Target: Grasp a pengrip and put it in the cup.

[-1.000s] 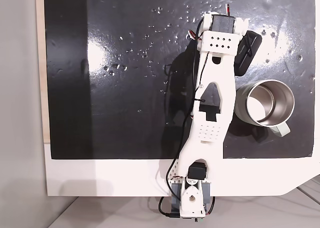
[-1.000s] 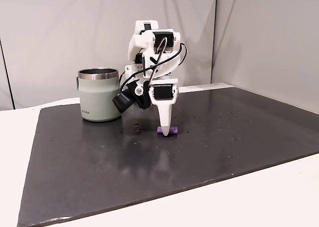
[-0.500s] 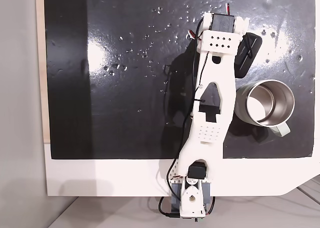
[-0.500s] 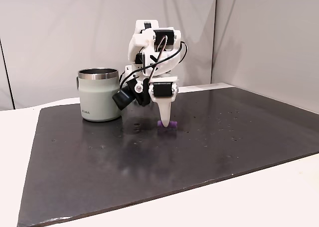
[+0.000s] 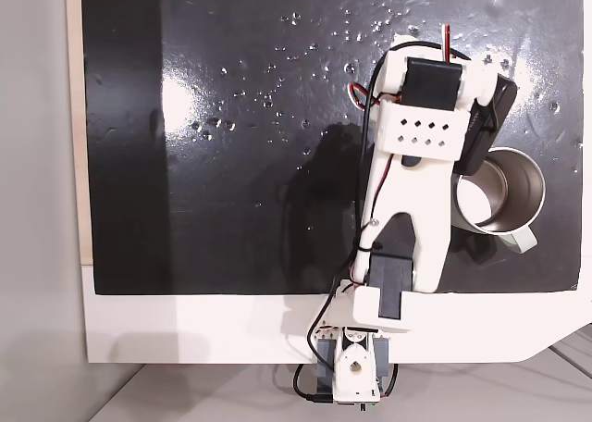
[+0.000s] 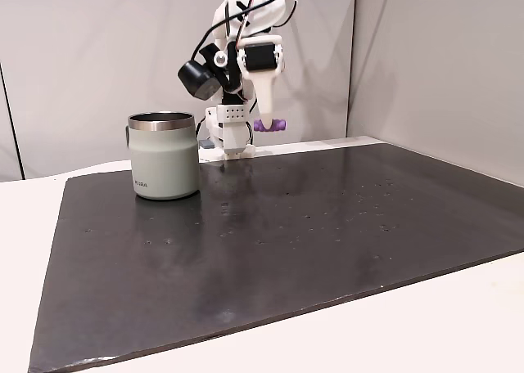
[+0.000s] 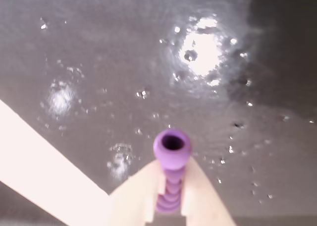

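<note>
The white tabletop (image 6: 458,324) carries a large glossy black mat (image 6: 327,217) that covers most of it, speckled with small bright marks and a glare patch in the wrist view. From the overhead fixed view, the white arm (image 5: 412,200) reaches from its base at the bottom edge of the mat up toward the top right, its upper part overlapping the rim of the cup.

The cup (image 6: 164,156) stands upright on the mat, pale grey-green outside with a shiny steel inside (image 5: 499,195), its handle pointing toward the bottom right in the overhead fixed view. In the side fixed view it sits to the left of the arm.

The hand (image 6: 268,126) is raised well above the mat, pointing down, and is closed on the pengrip (image 6: 270,125), which sticks out sideways at the fingertips, about level with the cup's rim and to its right in that view. In the wrist view the 2 pale fingers (image 7: 133,201) pinch the ribbed purple pengrip (image 7: 171,151) between them, its open end facing the camera.
</note>
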You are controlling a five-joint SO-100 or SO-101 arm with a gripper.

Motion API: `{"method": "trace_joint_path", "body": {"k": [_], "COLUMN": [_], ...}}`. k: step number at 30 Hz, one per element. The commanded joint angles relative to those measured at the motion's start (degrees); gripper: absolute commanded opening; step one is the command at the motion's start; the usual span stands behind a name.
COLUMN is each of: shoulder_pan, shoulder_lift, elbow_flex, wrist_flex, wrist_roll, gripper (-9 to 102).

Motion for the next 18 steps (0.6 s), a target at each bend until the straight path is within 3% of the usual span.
{"method": "trace_joint_path", "body": {"k": [1, 18], "shoulder_pan": [3.3, 23.2], "shoulder_lift": [9.6, 34.2], "elbow_flex": [1.6, 15.4], "wrist_flex": [3.1, 5.1], "wrist_roll": [-3.6, -30.8], "gripper": [0, 0]}}
